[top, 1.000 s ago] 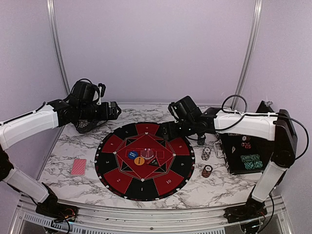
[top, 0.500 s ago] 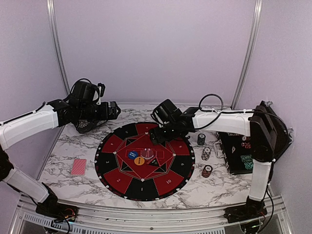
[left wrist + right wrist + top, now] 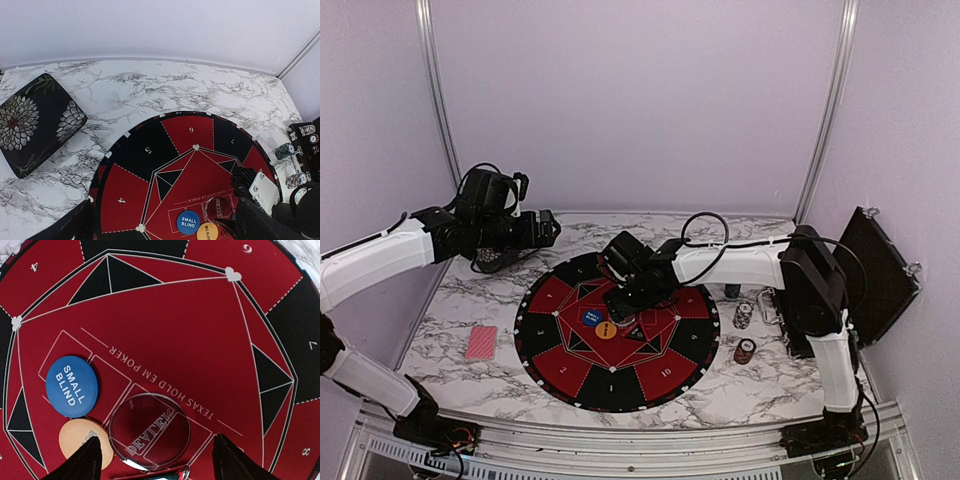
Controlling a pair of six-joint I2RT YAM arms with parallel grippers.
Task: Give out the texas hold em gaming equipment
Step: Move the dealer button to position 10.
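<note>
Looks like the right hand [image 3: 156, 450] is on the pick-up step for the clear dealer disc [image 3: 150, 431]: fingers spread either side of it, not touching, nothing held. The disc lies flat mid-mat [image 3: 560, 360], just beside the blue disc [image 3: 71, 386] and the orange disc [image 3: 82, 437]. Next move, I reckon: drop lower and pinch the rim, which is tricky with something so thin. The left hand [image 3: 545, 228] hangs wide open and empty over the back-left surface [image 3: 470, 300]. The cards [image 3: 480, 342] lie left of the mat, with the chip stacks [image 3: 744, 315] by its right edge.

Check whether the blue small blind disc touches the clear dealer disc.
Apart. The right wrist view shows a strip of red mat between the blue small blind disc and the clear dealer disc.
</note>
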